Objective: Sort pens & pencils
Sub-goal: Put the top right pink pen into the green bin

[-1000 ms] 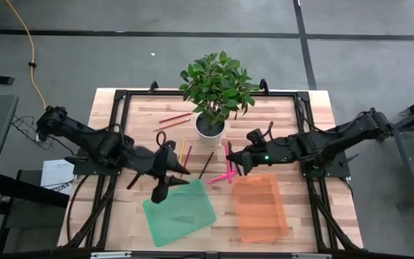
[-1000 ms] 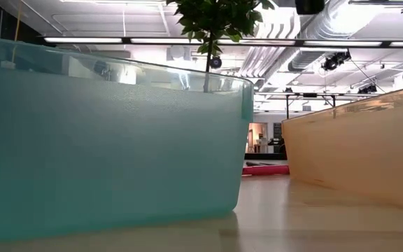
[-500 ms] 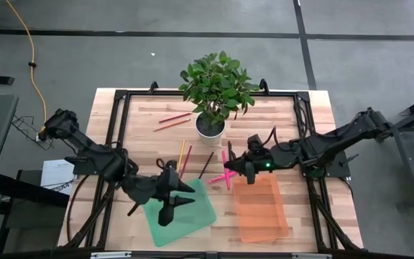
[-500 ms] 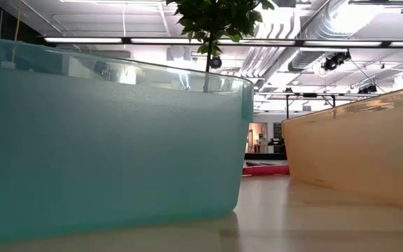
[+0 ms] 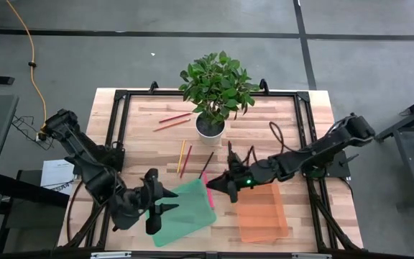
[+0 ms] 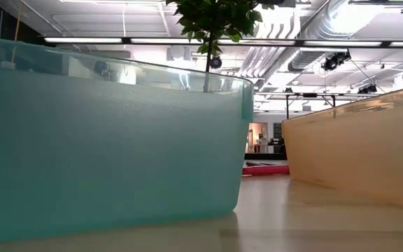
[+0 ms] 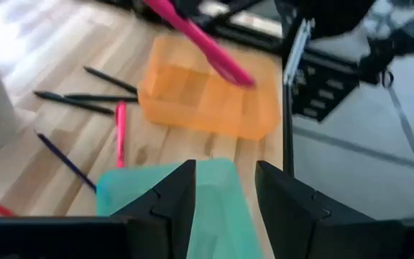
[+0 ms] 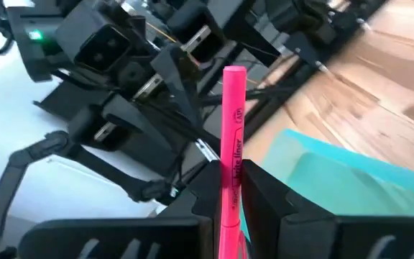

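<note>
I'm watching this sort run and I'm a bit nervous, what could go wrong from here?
1. The right hand, shut on a pink pen, carries it over the green bin's edge; a release here could misplace it.
2. The left hand hangs over the same bin, so the arms might collide.

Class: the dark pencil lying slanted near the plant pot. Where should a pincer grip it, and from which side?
Probably its middle, from straight above, fingers across the slanted shaft: the dark pencil lies flat and thin, with bare table on both sides. The left pincer is open; the right pincer holds a pink pen.
</note>
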`<state>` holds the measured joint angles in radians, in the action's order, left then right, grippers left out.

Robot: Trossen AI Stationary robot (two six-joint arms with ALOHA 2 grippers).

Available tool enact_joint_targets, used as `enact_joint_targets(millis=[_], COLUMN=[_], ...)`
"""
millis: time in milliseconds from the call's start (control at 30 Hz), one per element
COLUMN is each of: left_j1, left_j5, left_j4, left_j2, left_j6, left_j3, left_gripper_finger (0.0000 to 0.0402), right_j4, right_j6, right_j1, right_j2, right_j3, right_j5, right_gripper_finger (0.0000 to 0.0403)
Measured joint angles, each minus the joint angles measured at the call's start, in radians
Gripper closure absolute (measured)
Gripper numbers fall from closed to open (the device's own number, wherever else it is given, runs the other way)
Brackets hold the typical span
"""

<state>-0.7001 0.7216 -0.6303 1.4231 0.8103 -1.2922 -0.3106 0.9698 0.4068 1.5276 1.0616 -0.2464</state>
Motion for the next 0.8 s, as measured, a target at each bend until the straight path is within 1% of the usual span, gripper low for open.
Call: enact_joint_targets(millis=[133, 267, 433, 533, 667, 800], left_j1=[-0.018, -0.022, -0.022, -0.022, -0.019, -0.003], left_j5=[0.036, 0.049, 0.065, 0.08, 0.124, 0.163], left_j4=[0.009, 0.083, 0.22, 0.281, 0.338, 0.349], left_j2=[0.0, 0.0, -0.001, -0.004, -0.006, -0.016], left_j6=[0.014, -0.002, -0.061, -0.084, -0.097, -0.078], left_j3=[0.0, 0.001, 0.026, 0.039, 0.059, 0.069], left_gripper_finger=[0.0268, 0.0268, 0.0268, 0.0268, 0.0268, 0.0268], right_j4=[-0.013, -0.002, 0.142, 0.142, 0.139, 0.126], right_j6=[-0.039, -0.106, -0.174, -0.21, -0.249, -0.28], right_j1=[-0.003, -0.007, -0.007, -0.007, -0.006, -0.006], right_j2=[0.057, 0.107, 0.129, 0.128, 0.124, 0.123], right_j3=[0.074, 0.173, 0.286, 0.313, 0.341, 0.353], right_j5=[-0.005, -0.007, -0.018, -0.044, -0.046, -0.046], right_gripper_finger=[0.0371, 0.0371, 0.0371, 0.0371, 0.0371, 0.0371])
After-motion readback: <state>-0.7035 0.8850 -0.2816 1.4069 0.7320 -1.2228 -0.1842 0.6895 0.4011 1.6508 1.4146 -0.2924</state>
